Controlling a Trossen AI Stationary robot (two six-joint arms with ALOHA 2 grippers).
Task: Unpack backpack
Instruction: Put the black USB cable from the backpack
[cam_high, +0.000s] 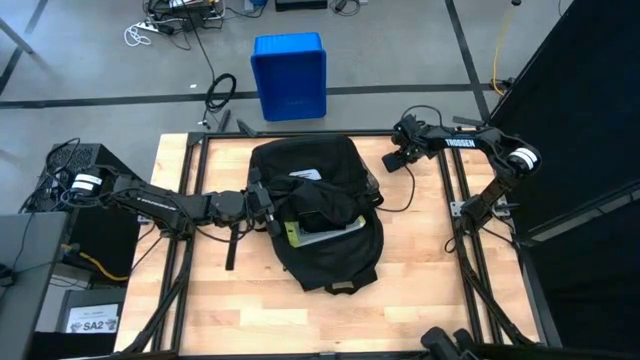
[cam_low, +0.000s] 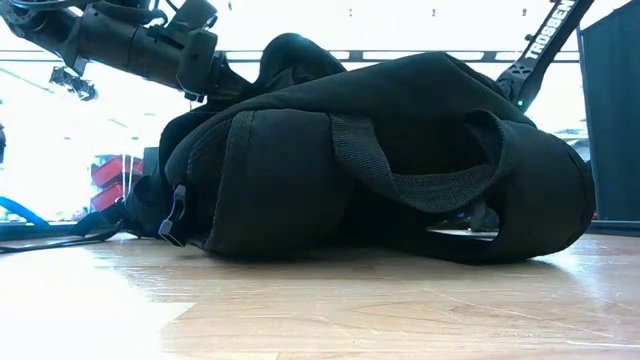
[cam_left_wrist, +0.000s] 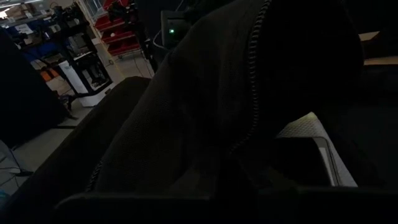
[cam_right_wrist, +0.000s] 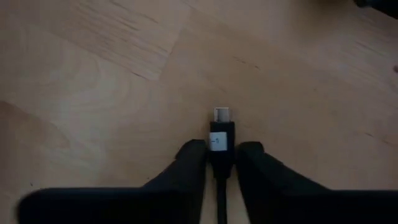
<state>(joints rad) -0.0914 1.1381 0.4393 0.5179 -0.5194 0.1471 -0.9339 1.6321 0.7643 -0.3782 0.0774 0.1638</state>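
Soft, floppy backpack (cam_high: 318, 215) mid-bench; my left hand (cam_high: 268, 212) at its open mouth.
High: fingers hidden, cannot tell. Low: limp fabric, take strap (cam_low: 420, 175). Right wrist: right hand (cam_right_wrist: 222, 158) pinching cable plug (cam_right_wrist: 221, 140).

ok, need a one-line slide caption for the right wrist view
Right gripper shut on a black USB-C cable plug with a small white label, held above the light wooden tabletop.

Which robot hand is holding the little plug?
The right gripper, off to the backpack's right. Its wrist view shows a black cable plug pinched between its fingers over the bare table. The left gripper is at the backpack's opening instead.
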